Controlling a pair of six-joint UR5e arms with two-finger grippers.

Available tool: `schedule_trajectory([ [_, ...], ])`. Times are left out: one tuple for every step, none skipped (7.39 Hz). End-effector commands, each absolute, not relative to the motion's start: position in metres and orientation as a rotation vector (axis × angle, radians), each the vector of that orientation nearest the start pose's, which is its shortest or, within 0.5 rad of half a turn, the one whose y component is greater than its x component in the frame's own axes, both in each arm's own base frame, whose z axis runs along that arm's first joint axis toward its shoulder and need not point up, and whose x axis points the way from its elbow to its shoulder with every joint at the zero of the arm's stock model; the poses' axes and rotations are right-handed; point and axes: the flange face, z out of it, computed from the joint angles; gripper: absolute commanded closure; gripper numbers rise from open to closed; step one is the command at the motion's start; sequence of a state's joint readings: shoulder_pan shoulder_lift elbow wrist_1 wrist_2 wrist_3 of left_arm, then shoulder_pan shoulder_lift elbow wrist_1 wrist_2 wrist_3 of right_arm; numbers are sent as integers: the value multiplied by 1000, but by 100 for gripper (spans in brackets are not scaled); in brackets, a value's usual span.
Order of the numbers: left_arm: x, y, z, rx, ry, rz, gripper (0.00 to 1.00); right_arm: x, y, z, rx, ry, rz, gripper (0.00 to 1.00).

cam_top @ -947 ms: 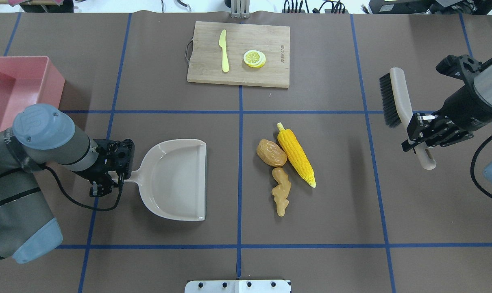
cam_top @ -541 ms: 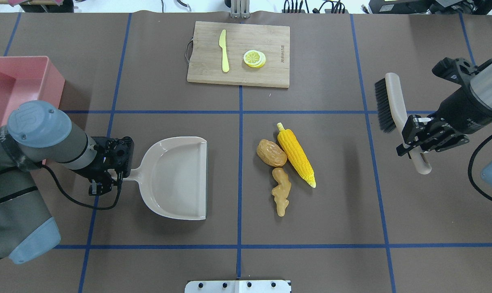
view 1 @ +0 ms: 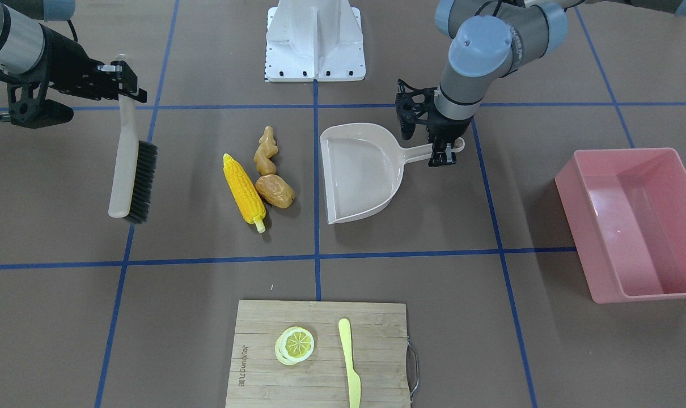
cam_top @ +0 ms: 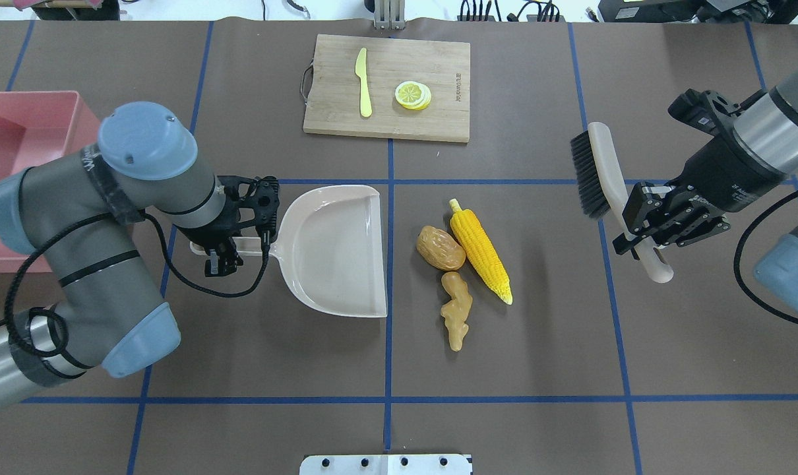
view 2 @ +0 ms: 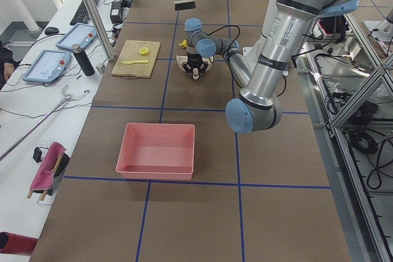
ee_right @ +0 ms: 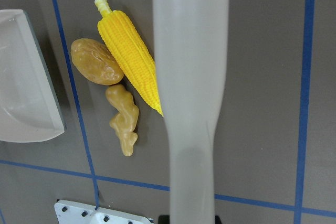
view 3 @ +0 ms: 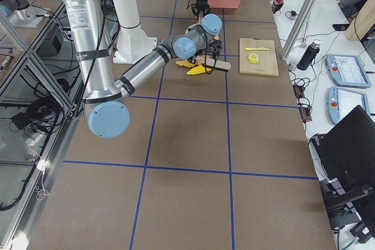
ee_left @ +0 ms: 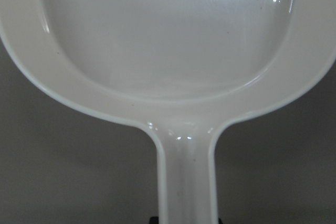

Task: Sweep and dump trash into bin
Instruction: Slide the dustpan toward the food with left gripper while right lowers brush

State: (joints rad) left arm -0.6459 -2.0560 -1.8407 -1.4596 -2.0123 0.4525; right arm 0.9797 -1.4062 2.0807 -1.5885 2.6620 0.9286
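Note:
The trash lies mid-table: a yellow corn cob (cam_top: 480, 251), a brown potato (cam_top: 440, 248) and a tan ginger root (cam_top: 456, 310), touching one another. My left gripper (cam_top: 224, 247) is shut on the handle of the beige dustpan (cam_top: 336, 251), whose open edge faces the trash a short gap away. To the right of the corn, my right gripper (cam_top: 643, 237) is shut on the handle of a brush (cam_top: 600, 175) with its black bristles turned toward the trash. The pink bin (cam_top: 23, 132) sits at the far left, empty (view 1: 632, 238) and partly behind my left arm.
A wooden cutting board (cam_top: 387, 87) at the far side carries a yellow-green knife (cam_top: 363, 82) and lemon slices (cam_top: 413, 95). The robot's white base plate (cam_top: 386, 464) is at the near edge. Blue tape lines cross the brown table cover.
My left arm has carried the dustpan right and slightly away from the robot, closer to the trash. My right arm has moved the brush left toward the corn.

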Motion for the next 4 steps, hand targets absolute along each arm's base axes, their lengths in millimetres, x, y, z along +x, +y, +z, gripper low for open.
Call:
schedule_trajectory([
  [459, -456, 283, 506, 625, 1444, 100, -225, -414, 336, -239, -1202, -109, 100],
  [466, -454, 285, 464, 676, 1454, 100, -219, -402, 372, -203, -1233, -145, 100],
  [469, -456, 278, 468, 681, 1454, 100, -221, -400, 396, -201, -1267, -175, 100],
  [472, -459, 266, 474, 683, 1453, 100, -234, -392, 425, -198, -1294, -231, 100],
])
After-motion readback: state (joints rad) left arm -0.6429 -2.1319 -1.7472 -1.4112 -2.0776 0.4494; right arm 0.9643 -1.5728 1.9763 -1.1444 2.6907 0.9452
